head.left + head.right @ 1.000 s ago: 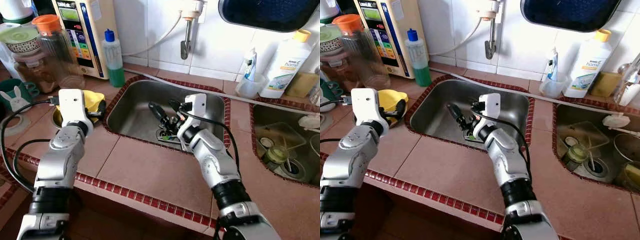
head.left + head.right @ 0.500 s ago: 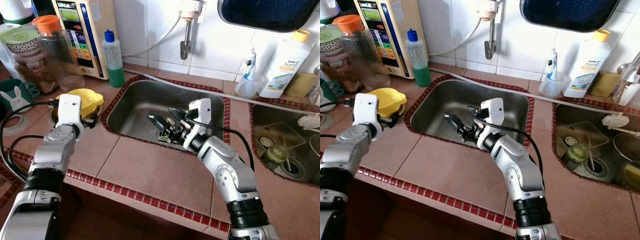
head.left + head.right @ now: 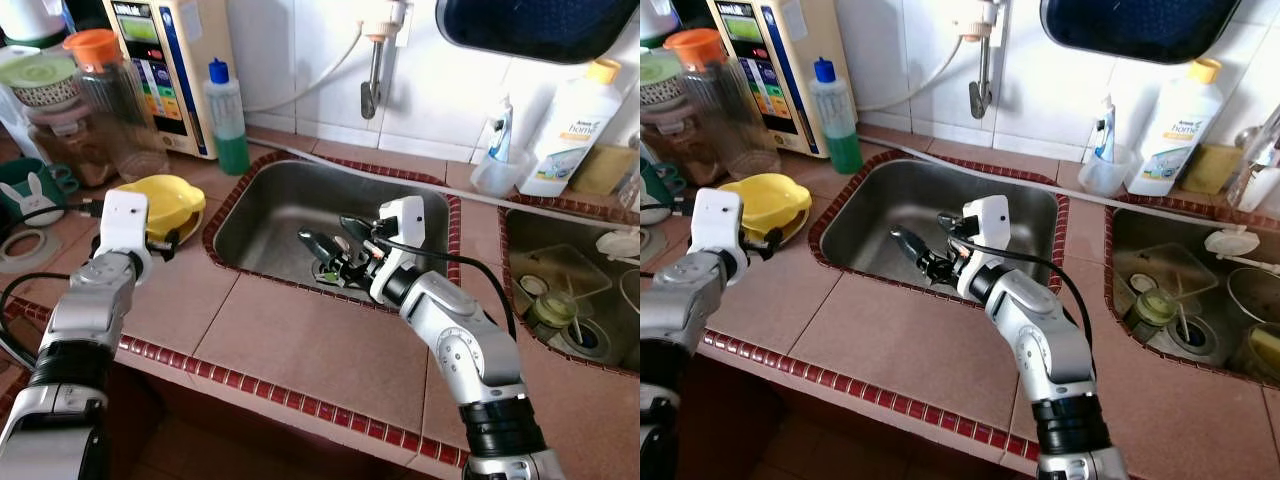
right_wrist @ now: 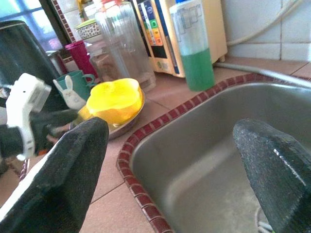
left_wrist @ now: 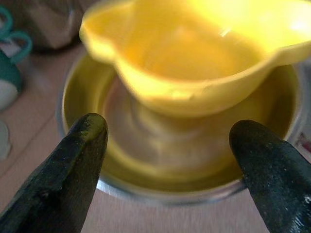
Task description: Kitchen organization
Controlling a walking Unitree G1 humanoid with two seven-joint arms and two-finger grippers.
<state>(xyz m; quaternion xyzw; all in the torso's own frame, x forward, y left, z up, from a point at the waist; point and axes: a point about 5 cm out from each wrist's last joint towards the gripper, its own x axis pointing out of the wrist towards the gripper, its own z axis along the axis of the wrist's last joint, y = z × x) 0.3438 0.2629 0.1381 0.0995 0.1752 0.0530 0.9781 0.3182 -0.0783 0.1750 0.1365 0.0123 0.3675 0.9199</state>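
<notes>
A yellow bowl sits in a shallow metal dish on the tiled counter, left of the sink. The left gripper faces it, fingers spread wide and empty, just short of the dish rim. The right gripper hangs over the sink basin, fingers open, holding nothing.

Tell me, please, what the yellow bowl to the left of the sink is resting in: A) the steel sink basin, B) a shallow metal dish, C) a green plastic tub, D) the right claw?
B: the left wrist view shows the yellow bowl sitting inside a shallow metal dish, with the left claw open just in front of it on the counter, outside the sink.
</notes>
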